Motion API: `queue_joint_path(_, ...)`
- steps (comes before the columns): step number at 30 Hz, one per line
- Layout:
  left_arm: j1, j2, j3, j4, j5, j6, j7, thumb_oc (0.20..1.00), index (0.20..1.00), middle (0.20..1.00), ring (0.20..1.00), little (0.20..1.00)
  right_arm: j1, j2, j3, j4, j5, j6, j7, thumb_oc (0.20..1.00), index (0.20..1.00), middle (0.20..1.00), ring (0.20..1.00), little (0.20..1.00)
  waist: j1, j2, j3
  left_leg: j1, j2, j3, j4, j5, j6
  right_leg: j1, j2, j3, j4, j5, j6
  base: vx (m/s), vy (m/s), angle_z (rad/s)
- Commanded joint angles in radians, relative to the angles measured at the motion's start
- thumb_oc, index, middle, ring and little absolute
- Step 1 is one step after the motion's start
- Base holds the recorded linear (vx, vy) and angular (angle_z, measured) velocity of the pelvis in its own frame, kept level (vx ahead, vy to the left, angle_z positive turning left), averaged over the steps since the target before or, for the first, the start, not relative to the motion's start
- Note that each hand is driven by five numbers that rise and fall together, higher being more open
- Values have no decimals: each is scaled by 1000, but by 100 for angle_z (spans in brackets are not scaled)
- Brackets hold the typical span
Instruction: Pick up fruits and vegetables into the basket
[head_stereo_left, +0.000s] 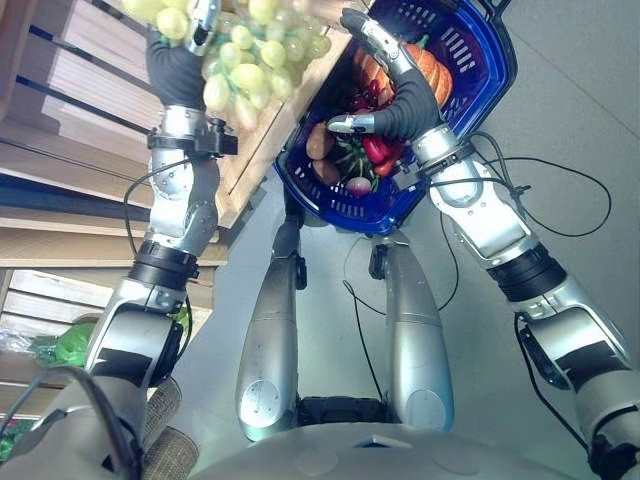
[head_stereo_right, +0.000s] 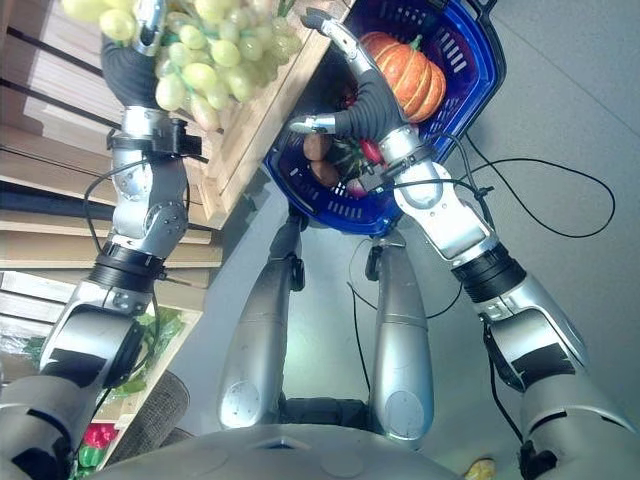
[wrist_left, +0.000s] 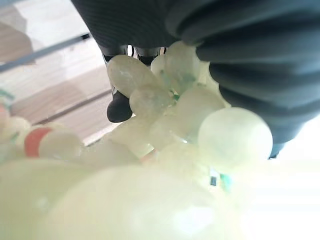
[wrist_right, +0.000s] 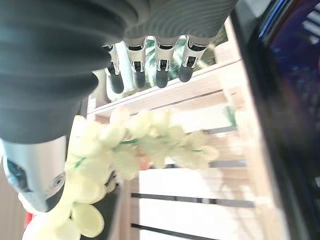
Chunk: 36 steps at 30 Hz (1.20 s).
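My left hand (head_stereo_left: 178, 70) is raised at the upper left, shut on a bunch of green grapes (head_stereo_left: 250, 60). The grapes hang beside the wooden crate (head_stereo_left: 268, 135) and press against the palm in the left wrist view, grapes (wrist_left: 165, 115). To the right is the blue basket (head_stereo_left: 482, 70), holding an orange pumpkin (head_stereo_right: 405, 72), red peppers (head_stereo_left: 376, 148), brown round pieces (head_stereo_left: 320, 140) and a small purple bulb (head_stereo_left: 358, 185). My right hand (head_stereo_left: 402, 100) lies across the basket's mouth, open with its fingers (wrist_right: 150, 67) straight. The same grapes (wrist_right: 145, 145) show past those fingers.
Wooden slatted shelves (head_stereo_left: 60, 100) fill the left side. Green vegetables (head_stereo_left: 70, 345) and red peppers (head_stereo_right: 95, 435) lie on a lower shelf at the left. Grey floor (head_stereo_left: 560, 100) lies to the right of the basket.
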Motion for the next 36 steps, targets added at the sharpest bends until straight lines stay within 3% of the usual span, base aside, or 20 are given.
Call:
queue_joint_path(1, -39, 1, -19, -113, 59, -24, -35, 200, 200, 200, 200, 200, -18, 22, 7, -107, 32, -31, -12, 1000, 1000, 1000, 1000, 1000, 9, -16, -38, 20, -51, 37, 130, -160, 25, 114, 11, -7, -154, 45, 99, 0, 0, 0)
queue_joint_path(12, -43, 5, -97, -143, 98, 39, -59, 200, 200, 200, 200, 200, -8, 30, 4, -103, 42, -22, -102, 1000, 1000, 1000, 1000, 1000, 1, -18, -38, 16, -52, 40, 133, -157, 30, 110, 12, -7, -159, 60, 103, 2, -7, 1)
queue_joint_path(23, -48, -1, -122, -187, 112, -11, -77, 200, 200, 200, 200, 200, 5, 22, 29, -63, 105, 55, -52, 1000, 1000, 1000, 1000, 1000, 0, -26, -38, 15, -52, 37, 124, -147, 31, 108, 13, -9, -164, 71, 103, 0, 0, 0)
queue_joint_path(36, -77, 15, -104, -281, 128, -22, -123, 200, 200, 200, 200, 200, -5, 9, 42, -57, 175, 113, 9, 1000, 1000, 1000, 1000, 1000, 4, -31, -38, 19, -52, 30, 116, -142, 29, 109, 15, -10, -166, 74, 103, 0, 0, 0)
